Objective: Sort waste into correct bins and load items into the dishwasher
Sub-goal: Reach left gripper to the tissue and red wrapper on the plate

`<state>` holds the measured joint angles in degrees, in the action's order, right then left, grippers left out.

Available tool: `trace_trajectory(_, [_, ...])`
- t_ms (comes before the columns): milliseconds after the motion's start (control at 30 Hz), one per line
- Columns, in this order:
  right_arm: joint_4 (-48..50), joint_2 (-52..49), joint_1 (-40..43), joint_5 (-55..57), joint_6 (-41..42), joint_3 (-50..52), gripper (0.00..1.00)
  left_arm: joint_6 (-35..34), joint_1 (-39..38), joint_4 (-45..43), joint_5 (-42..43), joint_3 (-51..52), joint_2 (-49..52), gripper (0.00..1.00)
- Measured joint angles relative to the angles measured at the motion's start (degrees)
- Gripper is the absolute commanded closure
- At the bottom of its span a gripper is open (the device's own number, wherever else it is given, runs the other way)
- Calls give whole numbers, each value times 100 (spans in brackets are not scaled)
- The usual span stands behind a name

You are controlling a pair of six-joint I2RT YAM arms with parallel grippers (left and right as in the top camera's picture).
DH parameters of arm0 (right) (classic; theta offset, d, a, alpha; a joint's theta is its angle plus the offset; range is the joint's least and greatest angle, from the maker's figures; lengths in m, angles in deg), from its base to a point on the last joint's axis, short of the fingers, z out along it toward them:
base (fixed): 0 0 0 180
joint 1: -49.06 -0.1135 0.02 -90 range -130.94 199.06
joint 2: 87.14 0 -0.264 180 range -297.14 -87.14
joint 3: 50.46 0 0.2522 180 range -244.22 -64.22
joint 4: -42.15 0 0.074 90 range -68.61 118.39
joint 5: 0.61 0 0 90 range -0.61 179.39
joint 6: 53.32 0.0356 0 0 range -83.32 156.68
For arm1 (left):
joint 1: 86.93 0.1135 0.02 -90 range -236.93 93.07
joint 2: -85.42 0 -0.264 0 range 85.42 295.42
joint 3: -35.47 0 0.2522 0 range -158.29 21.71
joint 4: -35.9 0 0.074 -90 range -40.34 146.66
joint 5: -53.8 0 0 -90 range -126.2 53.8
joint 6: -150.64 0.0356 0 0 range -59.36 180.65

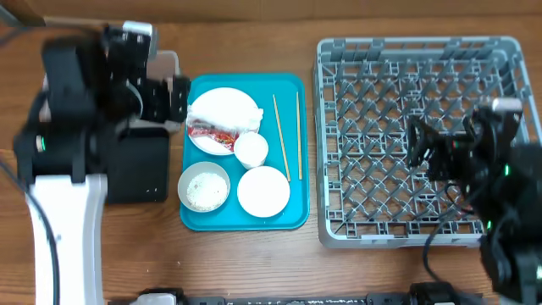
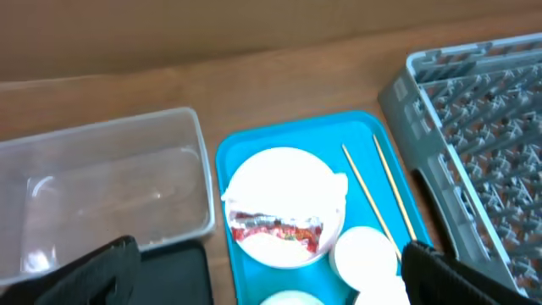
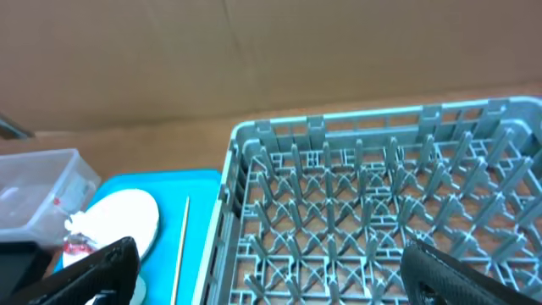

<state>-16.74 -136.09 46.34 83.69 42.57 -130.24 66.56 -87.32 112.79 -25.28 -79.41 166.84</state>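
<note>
**Soiled Tableware, Unsorted**

Overhead: white plate (image 1: pixel 222 106), red-and-white wrapper (image 1: pixel 212 133) and chopsticks (image 1: pixel 298 135) are grouped on the teal tray (image 1: pixel 296 213), set between black tray (image 1: pixel 140 169) and grey dish rack (image 1: pixel 381 85), presumably within either arm's reach.
Left wrist: left gripper (image 2: pixel 269 248), spread wide and empty, is held above the plate. The wrapper print cannot be read.
Right wrist: right gripper (image 3: pixel 269 250), equally wide and empty, is held over the rack.

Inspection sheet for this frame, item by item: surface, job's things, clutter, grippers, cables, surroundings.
Surface: wooden table.
Job's things: white round plate bearing crumpled white paper napkin and red-and-white plastic wrapper, white bowl of rice grains, empty white bowl, small white cup, two wooden chopsticks, all on teal tray; clear plastic tub; black tray; grey plastic dish rack, nothing seen in it.
Clutter: nothing seen.
Grippers: left gripper open; right gripper open.
Cables: black cables along both arms.
Surroundings: brown board behind the table.
</note>
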Motion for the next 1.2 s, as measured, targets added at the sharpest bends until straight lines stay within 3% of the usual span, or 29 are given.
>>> trace_trajectory(100, [-243, -715, 2, 0, 2, -485, 0, -4, -197, 590, 96, -828, 940, 0])
trace_trajectory(233, [-334, -1333, 0, -13, 2, -535, 0, -219, -264, 743, 435, -929, 1633, 0])
trace_trajectory(267, [-389, -1486, 2, -50, 2, -535, 0, -304, -264, 767, 538, -929, 1768, 3])
trace_trajectory(300, [-442, -1648, 2, -114, 4, -535, 0, -422, -264, 804, 702, -931, 1950, 21])
trace_trajectory(400, [-566, -2052, 2, -254, 2, -535, 0, -752, -267, 787, 1036, -931, 2516, 23])
trace_trajectory(500, [-643, -2223, 0, -313, 0, -533, 0, -1445, -339, 820, 874, -940, 2927, 17])
trace_trajectory(633, [-778, -2247, 2, -326, 7, -535, 0, -2990, -621, 1045, -26, -946, 3501, 0])
trace_trajectory(700, [-848, -2249, 0, -334, 2, -535, 0, -3982, -916, 1130, -542, -951, 3783, 0])
trace_trajectory(800, [-857, -2249, 2, -339, 2, -535, 0, -4865, -1141, 1145, -890, -951, 4083, 0])
trace_trajectory(933, [-855, -2249, 2, -348, 4, -533, 0, -5370, -1099, 1032, -1071, -953, 4395, 0])
trace_trajectory(1133, [-876, -2249, 2, -365, 7, -535, 0, -5576, -1047, 745, -1167, -953, 5001, 0])
trace_trajectory(1200, [-892, -2249, 0, -391, 7, -533, 0, -5584, -1047, 647, -1167, -953, 5163, 6])
